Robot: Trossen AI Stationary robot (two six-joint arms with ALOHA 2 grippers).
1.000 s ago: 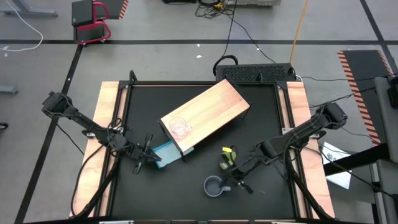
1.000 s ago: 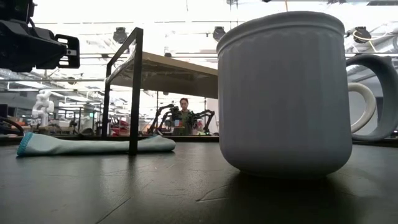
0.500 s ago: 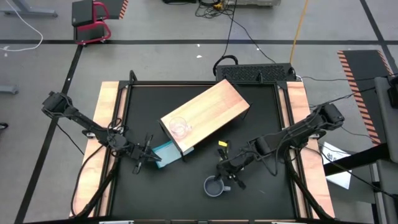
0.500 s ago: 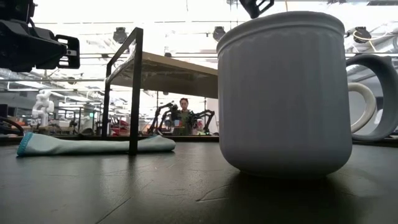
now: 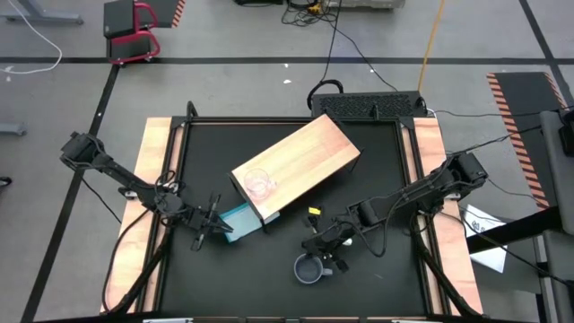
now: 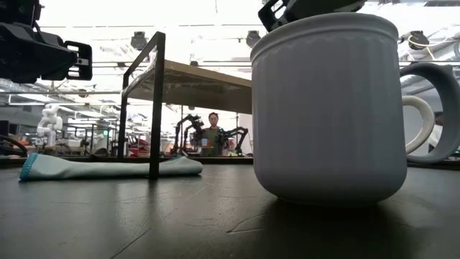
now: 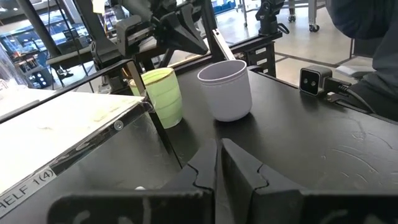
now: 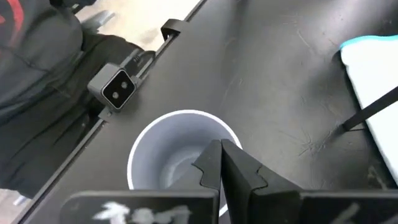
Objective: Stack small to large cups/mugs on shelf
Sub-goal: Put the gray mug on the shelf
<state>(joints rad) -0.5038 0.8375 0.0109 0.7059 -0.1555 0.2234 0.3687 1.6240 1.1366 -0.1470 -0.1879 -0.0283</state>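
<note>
The light-wood shelf [image 5: 296, 166] stands slantwise at mid-table, with the clear glass cup [image 5: 258, 185] on the left end of its top. The grey-blue mug [image 5: 308, 269] stands upright on the table near the front edge. It fills much of the right half of the low view [image 6: 327, 108]. The light-green mug [image 7: 163, 93] stands upright by a shelf leg and is mostly under my right arm in the high view. My right gripper [image 5: 320, 256] is shut, its fingertips [image 8: 217, 155] over the grey-blue mug's opening [image 8: 177, 155]. My left gripper [image 5: 213, 231] is shut and empty beside the teal cloth [image 5: 240, 220].
The flat teal cloth lies by the shelf's near-left corner, against a black shelf leg [image 6: 154, 108]. A small camera [image 8: 117, 89] sits at the table's near edge. Bare black tabletop lies right of the mugs [image 5: 386, 269]. A person's dark sleeve [image 7: 367, 25] shows beyond the table.
My right gripper has moved toward the table's left edge and now stands over the grey-blue mug, coming into the top of the low view. The mugs, the glass cup, the shelf and my left arm have kept still.
</note>
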